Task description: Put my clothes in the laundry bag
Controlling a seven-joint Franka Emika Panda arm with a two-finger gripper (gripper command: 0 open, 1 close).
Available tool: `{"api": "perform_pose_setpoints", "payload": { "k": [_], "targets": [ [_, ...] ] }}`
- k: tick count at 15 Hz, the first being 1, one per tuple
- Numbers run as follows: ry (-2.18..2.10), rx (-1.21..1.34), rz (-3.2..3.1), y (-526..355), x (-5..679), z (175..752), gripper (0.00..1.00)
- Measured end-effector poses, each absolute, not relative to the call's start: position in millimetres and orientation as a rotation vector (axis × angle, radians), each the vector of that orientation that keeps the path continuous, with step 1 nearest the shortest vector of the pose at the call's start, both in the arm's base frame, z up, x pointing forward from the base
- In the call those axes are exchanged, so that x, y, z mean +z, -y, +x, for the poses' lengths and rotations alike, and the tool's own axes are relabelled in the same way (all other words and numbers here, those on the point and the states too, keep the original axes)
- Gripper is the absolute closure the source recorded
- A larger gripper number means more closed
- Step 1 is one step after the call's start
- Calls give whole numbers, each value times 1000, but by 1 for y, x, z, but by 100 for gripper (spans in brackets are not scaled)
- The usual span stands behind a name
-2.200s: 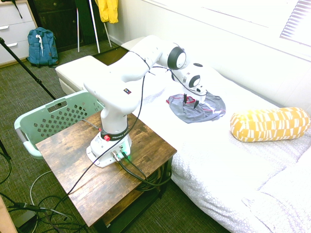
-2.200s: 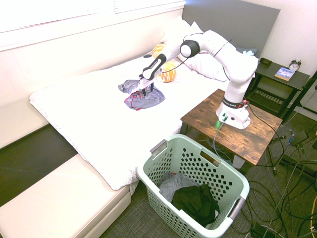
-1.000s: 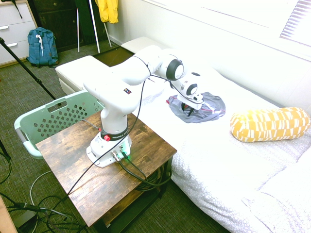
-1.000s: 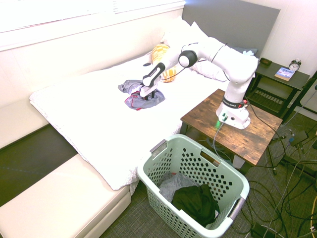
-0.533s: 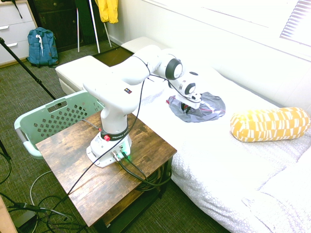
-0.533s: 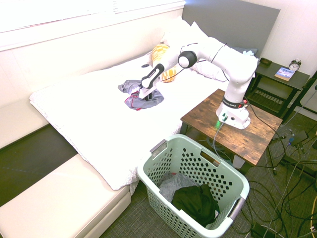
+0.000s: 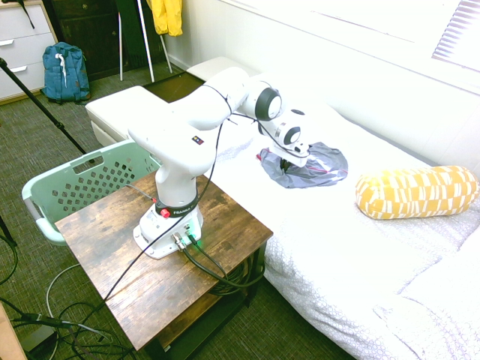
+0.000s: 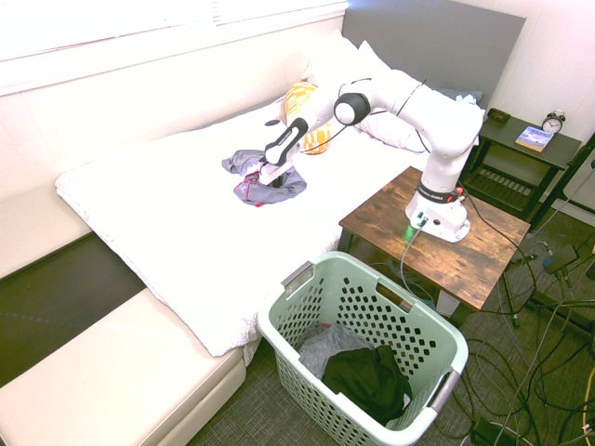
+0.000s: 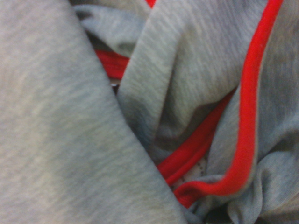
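The pincer's tips are buried in the clothes, clenched on the fabric. That grey garment with red trim lies bunched on the bed.

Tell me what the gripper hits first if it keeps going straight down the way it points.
The grey garment: the gripper points down right into it, with bunched grey fabric and red trim filling the wrist view. Under that lies the white bed. Whether fabric is actually pinched between the fingers can't be seen.
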State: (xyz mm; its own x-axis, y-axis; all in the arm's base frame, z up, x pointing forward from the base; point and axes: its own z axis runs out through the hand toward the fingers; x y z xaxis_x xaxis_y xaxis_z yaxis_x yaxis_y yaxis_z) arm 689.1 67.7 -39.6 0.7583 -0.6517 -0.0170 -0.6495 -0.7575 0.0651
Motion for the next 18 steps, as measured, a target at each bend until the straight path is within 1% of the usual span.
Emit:
{"api": "perform_pose_setpoints", "payload": {
  "k": [2, 5, 7, 9, 11, 13, 15, 18],
  "targets": [
    [1072, -4, 2936, -84, 11, 700, 100],
    [1026, 144, 3026, -130, 121, 720, 100],
    [964, 206, 3074, -163, 180, 711, 100],
    [882, 244, 3117, -202, 229, 690, 100],
    [779, 273, 3160, -245, 273, 656, 100],
    [679, 293, 3185, -291, 311, 611, 100],
    [591, 297, 3206, -337, 342, 552, 100],
    [413, 370, 3214, -401, 379, 440, 100]
  ]
}}
